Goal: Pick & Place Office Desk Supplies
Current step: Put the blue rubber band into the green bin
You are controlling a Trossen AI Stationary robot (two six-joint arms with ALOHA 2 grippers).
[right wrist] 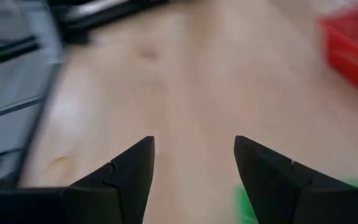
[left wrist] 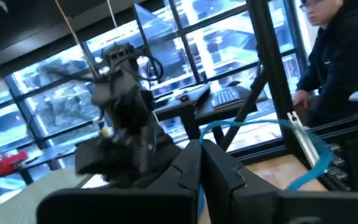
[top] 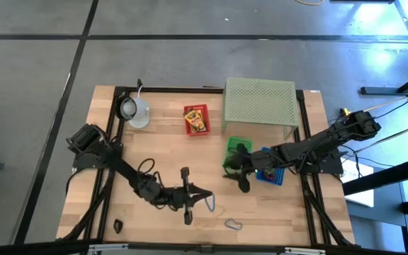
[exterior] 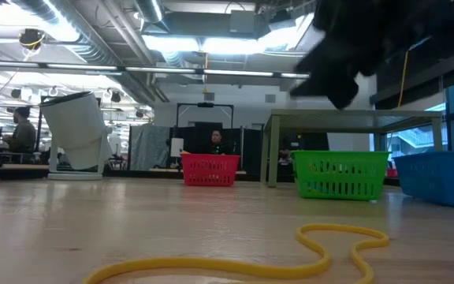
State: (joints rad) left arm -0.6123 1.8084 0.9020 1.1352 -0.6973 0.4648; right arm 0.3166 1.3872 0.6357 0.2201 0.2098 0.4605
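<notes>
Wooden table (top: 161,152) carries everything: the right gripper (right wrist: 194,171) hangs with its 2 fingers wide apart, holding nothing, just beside the green basket (top: 235,150). The left gripper (top: 187,212) holds a blue loop (top: 209,204) up off the table, fully closed on it, well apart from the yellow box (top: 196,119).

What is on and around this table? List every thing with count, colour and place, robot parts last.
table: one, pale wood, under everything
stand: one, pale green, perforated, far side
mug-like object: one, white, far left
red basket: one, left of the stand
yellow box: one, inside the red basket
green basket: one, under the right arm
blue basket: one, under the right arm
blue loop: one, at the left fingertips
grey loop: one, near edge
yellow loop: one, close to the low camera
dark clip: one, near left corner
person: one, dark top, beyond the table
left gripper: shut on the blue loop
right gripper: open, by the green basket
</notes>
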